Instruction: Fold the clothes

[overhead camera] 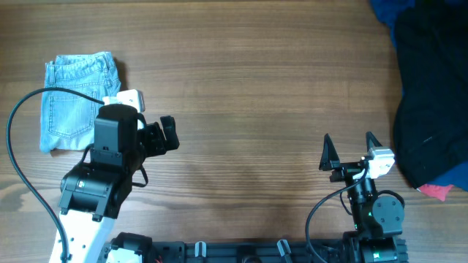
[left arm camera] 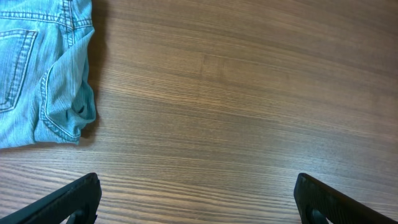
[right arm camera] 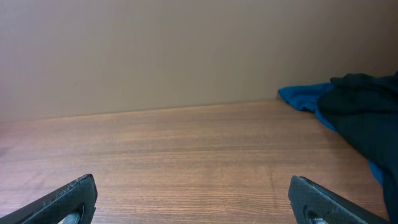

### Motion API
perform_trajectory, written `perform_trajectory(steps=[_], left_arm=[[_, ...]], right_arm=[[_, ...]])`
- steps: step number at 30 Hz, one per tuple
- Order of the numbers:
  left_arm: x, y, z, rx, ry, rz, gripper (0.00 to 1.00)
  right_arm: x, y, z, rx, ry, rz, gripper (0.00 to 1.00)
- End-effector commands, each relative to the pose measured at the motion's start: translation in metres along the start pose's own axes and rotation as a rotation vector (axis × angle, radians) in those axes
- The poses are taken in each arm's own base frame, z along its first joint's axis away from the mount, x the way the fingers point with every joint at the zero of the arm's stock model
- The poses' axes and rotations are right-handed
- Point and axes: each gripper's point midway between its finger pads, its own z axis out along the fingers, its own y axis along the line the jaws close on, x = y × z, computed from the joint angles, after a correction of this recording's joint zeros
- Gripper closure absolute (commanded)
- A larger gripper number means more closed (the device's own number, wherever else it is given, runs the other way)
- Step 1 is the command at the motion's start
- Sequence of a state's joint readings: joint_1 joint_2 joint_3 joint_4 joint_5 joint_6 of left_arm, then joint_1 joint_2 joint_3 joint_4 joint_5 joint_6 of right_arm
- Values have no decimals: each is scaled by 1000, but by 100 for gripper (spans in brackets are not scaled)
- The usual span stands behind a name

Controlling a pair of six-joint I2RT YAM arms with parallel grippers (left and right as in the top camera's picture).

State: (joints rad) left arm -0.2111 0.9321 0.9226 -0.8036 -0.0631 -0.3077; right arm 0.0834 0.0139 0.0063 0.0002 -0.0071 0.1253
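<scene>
The light blue denim shorts lie folded into a compact rectangle at the table's far left. They also show in the left wrist view at the top left, with a back pocket and a hemmed leg visible. My left gripper is open and empty, to the right of the shorts and apart from them; in its own view the jaws are spread wide over bare wood. My right gripper is open and empty near the front right; its jaws hold nothing.
A dark navy cloth pile with blue cloth under it fills the right edge, and shows in the right wrist view. A small pink-red cloth lies at its lower edge. A black cable loops beside the shorts.
</scene>
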Motion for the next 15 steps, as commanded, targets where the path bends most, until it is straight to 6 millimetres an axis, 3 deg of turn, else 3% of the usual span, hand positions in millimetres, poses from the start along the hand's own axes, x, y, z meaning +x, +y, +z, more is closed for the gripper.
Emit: perform_trajectory(steps=[1,8,10,15], left_arm=[[1,4,1,-18,-2,15,0],[0,5,1,-24,-9,20,0],[-4,20,-8,-90,-41,27,0],[15,47,-35,-107,-139,-37,0]], right_arm=[[0,2,0,-11,0,-18,0],[0,2,0,-12,0,-18,0],[0,2,0,-12,0,-18,0],[0,2,0,-11,0,-18,0]])
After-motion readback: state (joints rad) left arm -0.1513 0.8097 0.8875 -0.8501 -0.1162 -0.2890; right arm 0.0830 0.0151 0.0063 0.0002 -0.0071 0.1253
